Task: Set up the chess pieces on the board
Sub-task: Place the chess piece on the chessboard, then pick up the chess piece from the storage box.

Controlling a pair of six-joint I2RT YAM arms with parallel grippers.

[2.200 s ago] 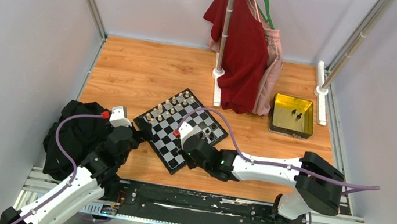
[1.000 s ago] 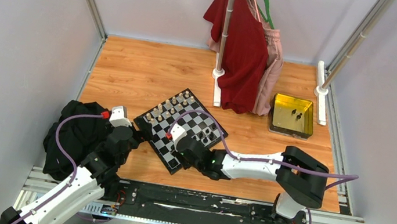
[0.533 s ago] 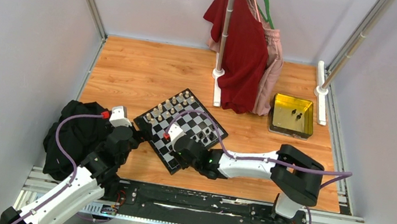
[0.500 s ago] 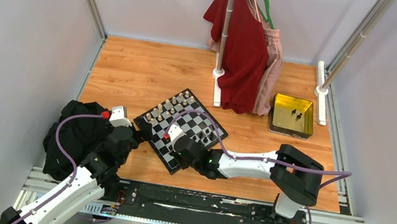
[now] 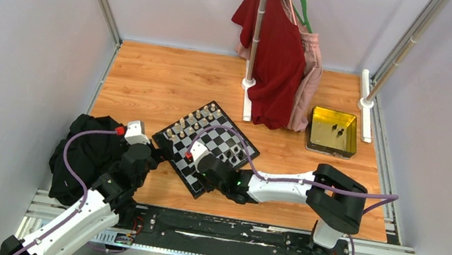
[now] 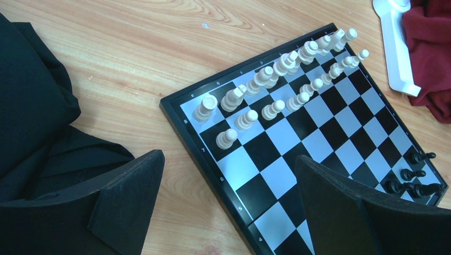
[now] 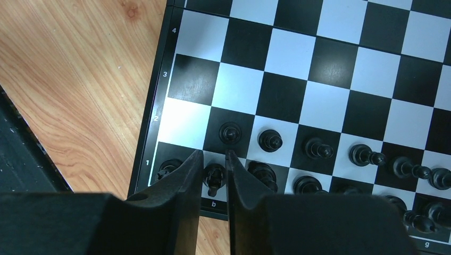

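The board (image 5: 224,142) lies tilted on the wooden floor. Cream pieces (image 6: 276,79) fill two rows at its far left side. Black pieces (image 7: 319,149) stand in two rows at its near right side. My right gripper (image 7: 214,156) hangs over the board's near corner (image 5: 202,176). It is opening around a black piece (image 7: 214,178) that stands on square b1. A black piece stands in the corner square to its left and others to its right. My left gripper (image 6: 228,164) is open and empty, low over the board's left edge (image 5: 156,154).
A yellow tray (image 5: 312,129) at the right holds two black pieces (image 5: 336,128). A black cloth (image 5: 83,154) lies under the left arm. A red garment (image 5: 277,54) hangs on a rack whose white foot (image 5: 247,97) stands behind the board.
My right gripper has moved left along the board's near rows to the corner by square b1. The left arm has not moved.
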